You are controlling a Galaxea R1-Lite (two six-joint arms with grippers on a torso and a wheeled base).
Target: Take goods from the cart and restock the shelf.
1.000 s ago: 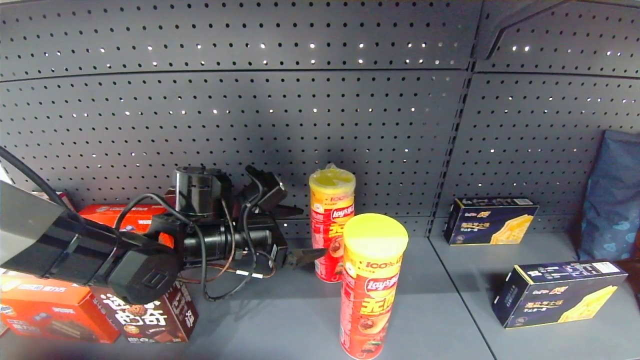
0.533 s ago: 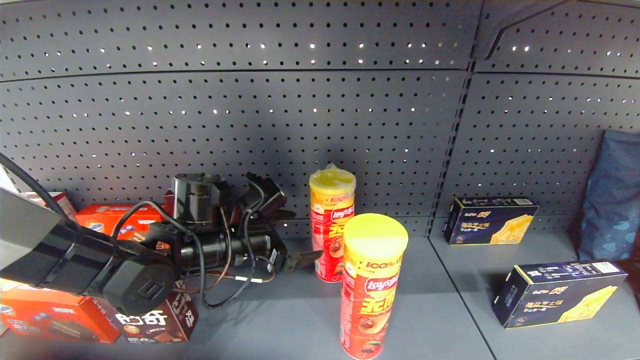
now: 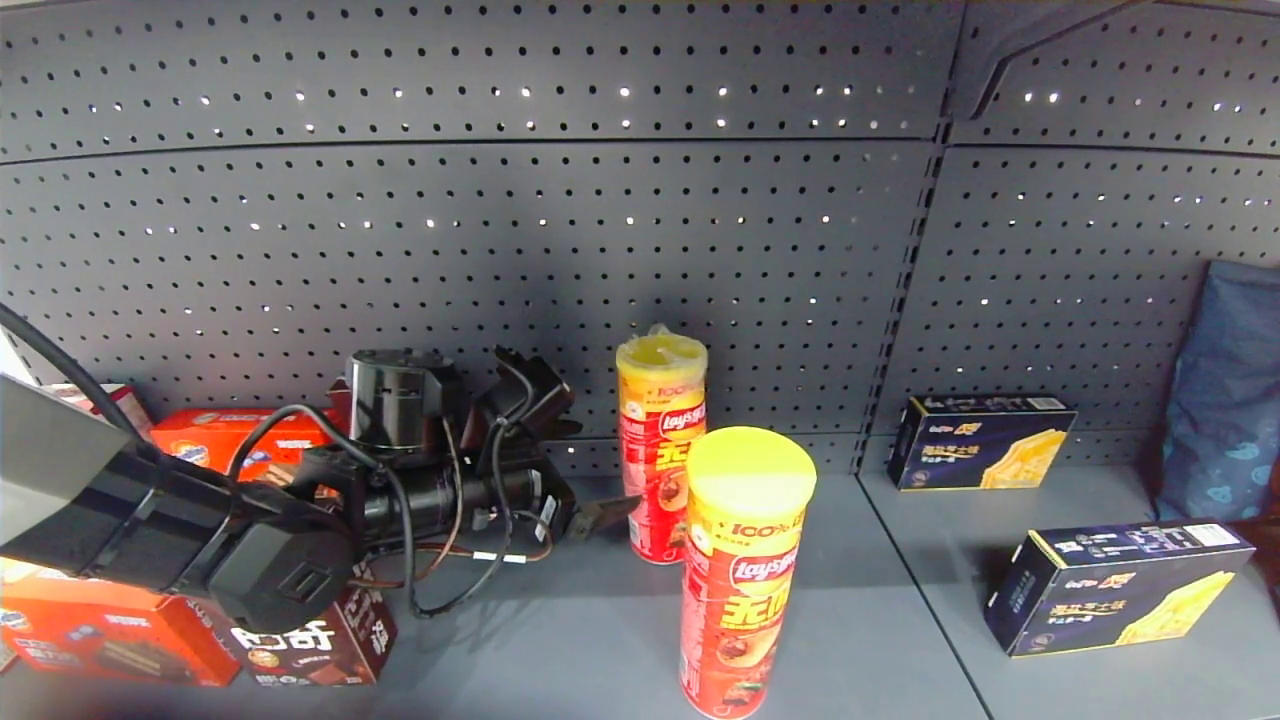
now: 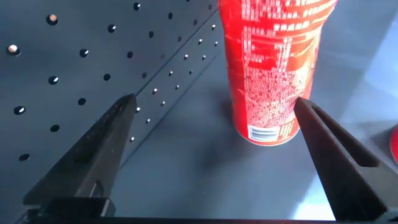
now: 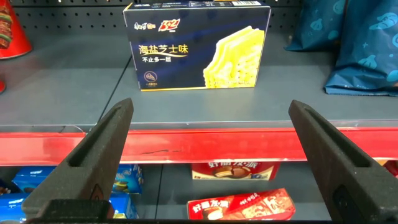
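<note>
Red cardboard chip tube with yellow lid (image 3: 660,455) stands upright mid-frame on the grey metal shelf (image 3: 600,620); left gripper (image 3: 590,470), jaws apart, sits just left of it. Right gripper (image 5: 210,104) jaws also apart.

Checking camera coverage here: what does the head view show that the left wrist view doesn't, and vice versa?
Head view adds two dark blue cardboard boxes, rear and front, and an orange cardboard box at the left. Left wrist view adds the barcode low on the rear red cylindrical chip can. Both share that can, the open left gripper, the grey perforated back panel and the grey shelf.
</note>
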